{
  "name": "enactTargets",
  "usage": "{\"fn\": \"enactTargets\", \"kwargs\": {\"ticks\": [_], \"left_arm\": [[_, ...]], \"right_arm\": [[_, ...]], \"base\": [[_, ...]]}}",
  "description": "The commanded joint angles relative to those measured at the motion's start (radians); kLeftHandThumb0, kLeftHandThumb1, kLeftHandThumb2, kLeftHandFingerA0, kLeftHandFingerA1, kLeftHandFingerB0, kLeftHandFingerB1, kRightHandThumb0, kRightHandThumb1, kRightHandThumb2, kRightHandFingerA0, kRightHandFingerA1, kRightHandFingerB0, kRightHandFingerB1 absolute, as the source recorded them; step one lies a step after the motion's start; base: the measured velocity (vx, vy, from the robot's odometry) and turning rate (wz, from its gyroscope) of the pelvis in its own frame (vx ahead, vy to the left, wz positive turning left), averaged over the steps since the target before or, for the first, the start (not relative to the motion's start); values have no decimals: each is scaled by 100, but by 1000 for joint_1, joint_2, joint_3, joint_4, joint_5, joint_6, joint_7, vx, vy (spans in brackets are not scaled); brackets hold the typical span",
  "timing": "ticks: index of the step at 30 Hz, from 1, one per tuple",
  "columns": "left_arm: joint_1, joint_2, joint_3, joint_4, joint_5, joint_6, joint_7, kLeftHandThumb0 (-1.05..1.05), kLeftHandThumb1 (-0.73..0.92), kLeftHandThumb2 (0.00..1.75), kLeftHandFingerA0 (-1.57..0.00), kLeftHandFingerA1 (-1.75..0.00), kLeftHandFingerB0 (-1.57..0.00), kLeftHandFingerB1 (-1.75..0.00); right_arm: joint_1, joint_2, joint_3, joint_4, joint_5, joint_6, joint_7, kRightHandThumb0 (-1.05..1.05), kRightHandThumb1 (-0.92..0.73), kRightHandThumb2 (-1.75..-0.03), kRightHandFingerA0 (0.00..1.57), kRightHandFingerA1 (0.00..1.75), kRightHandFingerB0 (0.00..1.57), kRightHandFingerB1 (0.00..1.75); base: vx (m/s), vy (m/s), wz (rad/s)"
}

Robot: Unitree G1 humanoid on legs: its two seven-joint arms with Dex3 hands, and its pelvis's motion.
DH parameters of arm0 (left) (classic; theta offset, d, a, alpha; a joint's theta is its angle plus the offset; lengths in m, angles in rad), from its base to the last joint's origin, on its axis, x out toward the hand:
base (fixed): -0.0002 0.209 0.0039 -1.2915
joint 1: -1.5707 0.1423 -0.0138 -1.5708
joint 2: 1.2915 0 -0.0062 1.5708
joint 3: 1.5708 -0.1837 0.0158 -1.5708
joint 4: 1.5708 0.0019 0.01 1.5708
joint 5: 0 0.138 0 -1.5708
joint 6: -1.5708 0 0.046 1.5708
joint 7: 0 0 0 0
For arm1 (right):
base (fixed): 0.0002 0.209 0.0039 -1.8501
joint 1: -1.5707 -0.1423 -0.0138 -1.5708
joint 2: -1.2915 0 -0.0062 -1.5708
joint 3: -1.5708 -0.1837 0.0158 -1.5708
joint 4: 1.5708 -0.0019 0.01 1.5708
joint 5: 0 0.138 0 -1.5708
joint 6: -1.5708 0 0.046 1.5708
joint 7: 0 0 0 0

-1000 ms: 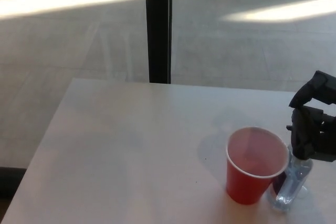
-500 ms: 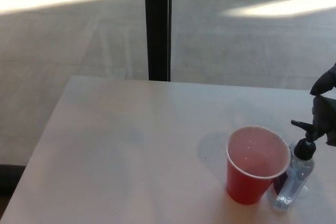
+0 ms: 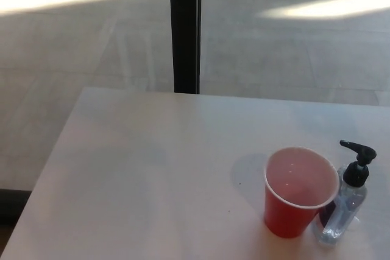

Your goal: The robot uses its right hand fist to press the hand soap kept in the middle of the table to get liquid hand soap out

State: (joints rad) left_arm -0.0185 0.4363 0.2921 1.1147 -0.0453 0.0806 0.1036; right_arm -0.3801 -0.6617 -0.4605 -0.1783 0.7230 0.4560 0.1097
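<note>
Hand soap bottle [image 3: 348,202] stands upright near the right end of the pale table [image 3: 152,175], and that is where all the attention goes. It is a clear bottle with a black pump head [image 3: 357,164] on top, the pump's nozzle pointing away toward the left and slightly toward the far side of the table. Just beside the bottle, on its left, sits a red cup [image 3: 300,192], upright, mouth open, with a white rim; the cup's right side overlaps the bottle's lower body in this view, so whether the two actually touch is hard to say from up here. The inside of the cup looks pinkish and washed out by the light, and I cannot tell if anything lies at its bottom. Nothing rests on the pump head, its top is bare. Neither robot hand shows anywhere in the frame, left or right, so the state of their fingers cannot be told. Left of the cup the tabletop runs wide and plain toward the near-left corner. Beyond the table's far edge, well behind the bottle and to its left, a dark vertical post [image 3: 184,28] rises out of the top of the frame, and the grey floor [image 3: 292,59] around it carries bright bands of sunlight.
</note>
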Motion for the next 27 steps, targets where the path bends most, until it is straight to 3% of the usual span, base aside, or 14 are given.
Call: {"fn": "enactTargets", "kwargs": {"ticks": [1, 2, 5, 8, 9, 11, 15, 18, 20, 21, 23, 25, 26, 27], "left_arm": [[18, 51, 16, 2, -9, 13, 0, -33, 51, 109, -68, -84, -52, -76], [22, 52, 13, -6, -6, 13, -1, -34, 51, 110, -68, -84, -55, -78], [24, 54, 16, -1, -7, 9, 0, -33, 51, 110, -73, -87, -60, -81], [26, 53, 14, -4, -5, 14, 6, -34, 50, 109, -74, -87, -56, -79], [27, 53, 17, -5, -8, 19, 4, -35, 51, 109, -71, -85, -54, -77], [40, 47, 19, -29, -12, 25, 4, -34, 50, 109, -70, -85, -53, -77], [36, 51, 12, -4, -4, 16, 3, -33, 52, 109, -73, -86, -62, -81], [38, 48, 17, -9, -8, 14, 6, -32, 52, 109, -70, -84, -57, -78], [40, 48, 16, -5, -7, 5, 4, -33, 53, 109, -71, -85, -55, -77], [38, 46, 18, 2, -9, 2, 4, -32, 53, 109, -70, -84, -54, -76], [35, 47, 18, 9, -8, 2, 5, -32, 53, 109, -69, -84, -54, -76], [42, 43, 21, 2, -13, 3, 2, -33, 52, 110, -71, -85, -56, -78], [44, 41, 24, 5, -15, 0, 3, -33, 52, 109, -71, -85, -58, -79], [45, 39, 28, 4, -18, 2, 3, -32, 51, 109, -70, -85, -60, -81]], "right_arm": [[37, -130, -385, 59, 230, 258, -116, -36, -26, -117, 108, 160, 100, 109], [72, -132, -421, 91, 207, 242, -89, -37, -32, -107, 134, 135, 102, 103], [134, -117, -520, 167, 157, 239, -142, -50, -29, -80, 127, 150, 108, 79], [198, -83, -589, 276, 74, 145, -166, -54, -33, -84, 127, 142, 103, 73], [255, -65, -626, 365, 23, 81, -184, -62, -40, -91, 122, 128, 77, 78], [303, -28, -677, 414, -11, 59, -270, -70, -38, -97, 117, 116, 65, 81], [360, 54, -735, 477, -26, -12, -346, -72, -46, -104, 97, 139, 40, 105], [379, 73, -740, 622, -48, -87, -358, -64, -44, -126, 86, 142, 39, 115], [386, 78, -732, 703, -65, -121, -367, -63, -43, -135, 90, 137, 35, 112], [395, 89, -729, 737, -67, -131, -369, -56, -57, -128, 92, 114, 48, 89], [400, 109, -734, 744, -57, -112, -390, -60, -49, -125, 96, 123, 33, 86], [415, 149, -707, 709, -87, -81, -443, -58, -48, -124, 99, 122, 42, 92], [427, 165, -672, 730, -117, -94, -435, -57, -49, -125, 111, 119, 105, 125], [435, 175, -643, 761, -138, -101, -426, -55, -51, -125, 108, 117, 104, 121]], "base": [[0, 0, 0], [0, 0, 0], [0, 0, 0], [0, 0, 0], [0, 0, 0], [0, 0, 0], [0, 0, 0], [0, 0, 0], [0, 0, 0], [0, 0, 0], [0, 0, 0], [0, 0, 0], [0, 0, 0], [0, 0, 0]]}}
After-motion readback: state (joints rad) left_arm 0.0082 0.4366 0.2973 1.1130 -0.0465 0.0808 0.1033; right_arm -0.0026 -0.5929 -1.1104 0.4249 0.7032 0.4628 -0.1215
